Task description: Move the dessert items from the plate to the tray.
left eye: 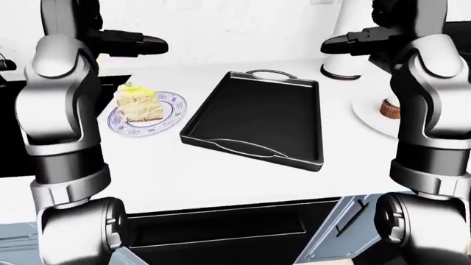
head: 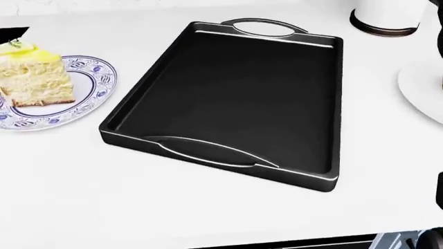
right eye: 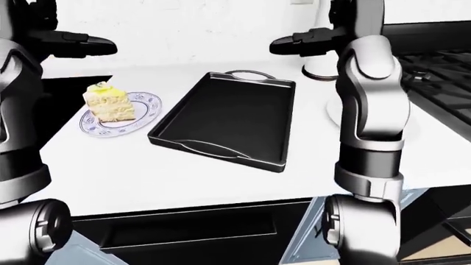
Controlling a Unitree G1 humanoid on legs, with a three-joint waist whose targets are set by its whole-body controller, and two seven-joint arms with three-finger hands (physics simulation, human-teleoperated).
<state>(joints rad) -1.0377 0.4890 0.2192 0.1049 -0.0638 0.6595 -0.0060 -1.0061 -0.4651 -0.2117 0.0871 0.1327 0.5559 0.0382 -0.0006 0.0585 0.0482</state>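
**Desserts and tray on the counter**

A cupcake (left eye: 391,108) on a white plate (left eye: 368,117) is seen right of the black tray (head: 235,93); a cake slice (head: 33,75) on a patterned plate (head: 90,93) lies left. Both hands are raised above, their grip indiscernible.

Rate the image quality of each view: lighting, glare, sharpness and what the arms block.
Head view: flat, even light, sharp; thin highlights line the black tray rim; the white plate nearly blends into the counter. Left-eye view: sharp; the right arm hides part of the cupcake. Right-eye view: sharp; the arm hides the cupcake; the cake slice stays clear.
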